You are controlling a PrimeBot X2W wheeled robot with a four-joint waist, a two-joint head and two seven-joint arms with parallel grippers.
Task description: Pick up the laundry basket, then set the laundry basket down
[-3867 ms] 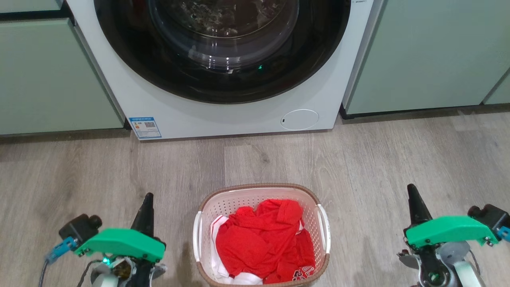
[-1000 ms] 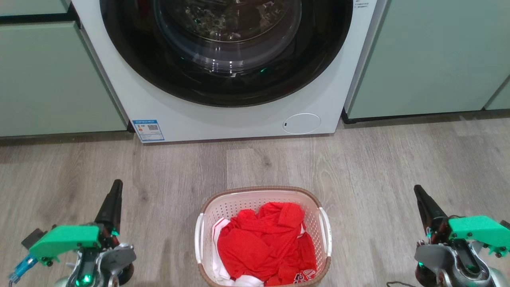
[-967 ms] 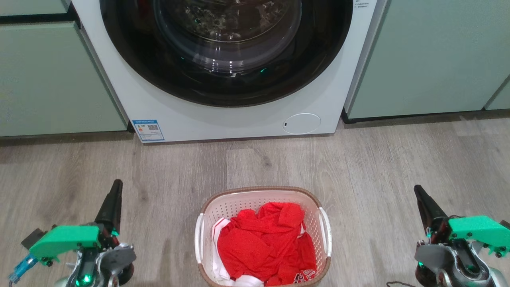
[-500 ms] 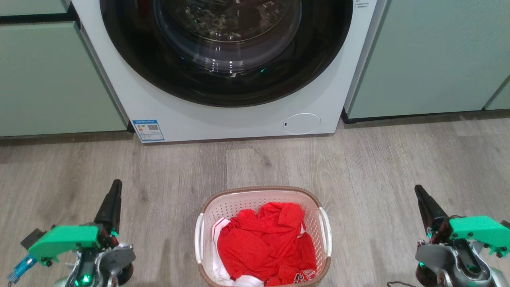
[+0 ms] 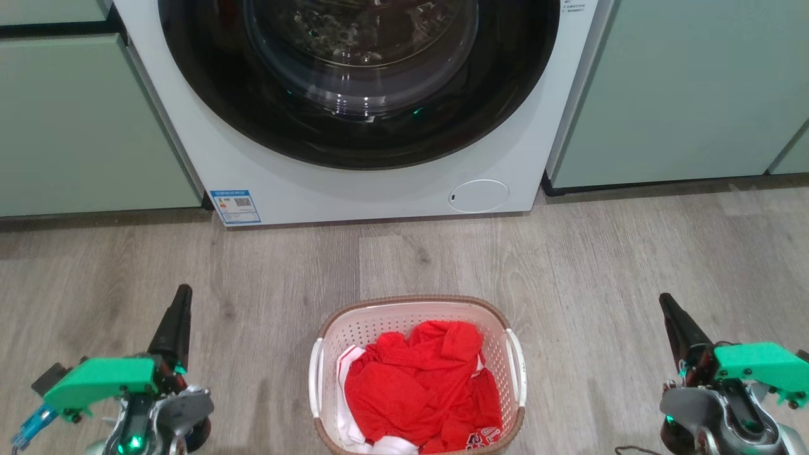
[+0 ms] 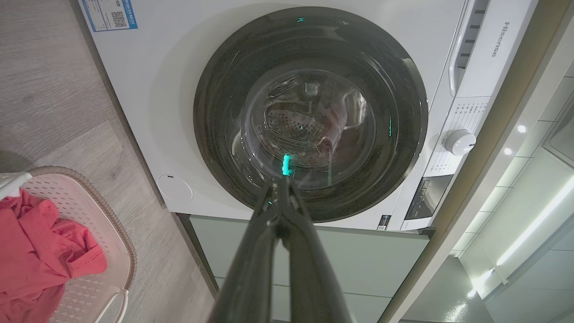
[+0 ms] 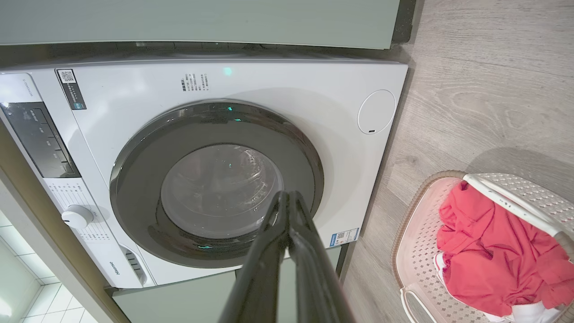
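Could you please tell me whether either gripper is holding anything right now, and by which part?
Nothing is held. The left gripper and right gripper are both shut and empty, apart from the laundry basket standing on the floor.

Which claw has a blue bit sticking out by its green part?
The left claw: a blue plug pokes out beside its green cover. The right claw has plain green.

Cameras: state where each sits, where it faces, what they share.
Head view: from the head, down at the laundry basket before the washing machine; left gripper, right gripper at bottom corners.
Left wrist view: from that wrist, along its shut fingers at the machine's door.
Right wrist view: likewise, fingers shut.
All share machine and basket.
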